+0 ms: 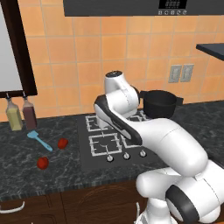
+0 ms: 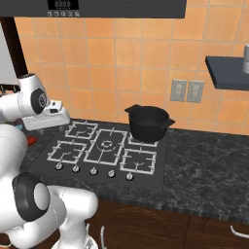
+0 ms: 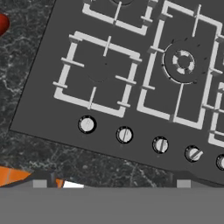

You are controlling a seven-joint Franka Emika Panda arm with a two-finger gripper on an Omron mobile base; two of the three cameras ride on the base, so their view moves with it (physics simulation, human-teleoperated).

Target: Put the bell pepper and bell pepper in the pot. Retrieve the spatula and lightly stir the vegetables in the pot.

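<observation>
Two glossy red bell peppers lie on the dark counter left of the stove, one (image 1: 63, 143) nearer the burners and the other (image 1: 42, 162) closer to the front edge. Just behind them lies the light-blue spatula (image 1: 39, 140). The black pot (image 1: 159, 103) (image 2: 147, 123) stands on the back right burner, with nothing showing inside it. My gripper (image 3: 112, 181) hangs open over the stove's front left burner, empty, its fingertips (image 3: 41, 181) wide apart. One bell pepper (image 3: 2, 22) peeks in at the hand view's upper left edge.
The stove (image 1: 103, 151) has a row of knobs (image 3: 124, 134) along its front. Two bottles, one yellow (image 1: 14, 116) and one dark red (image 1: 29, 114), stand by the wall at the back left. A dark shelf (image 2: 226, 73) juts out at the right, and a hood (image 2: 116, 7) hangs above.
</observation>
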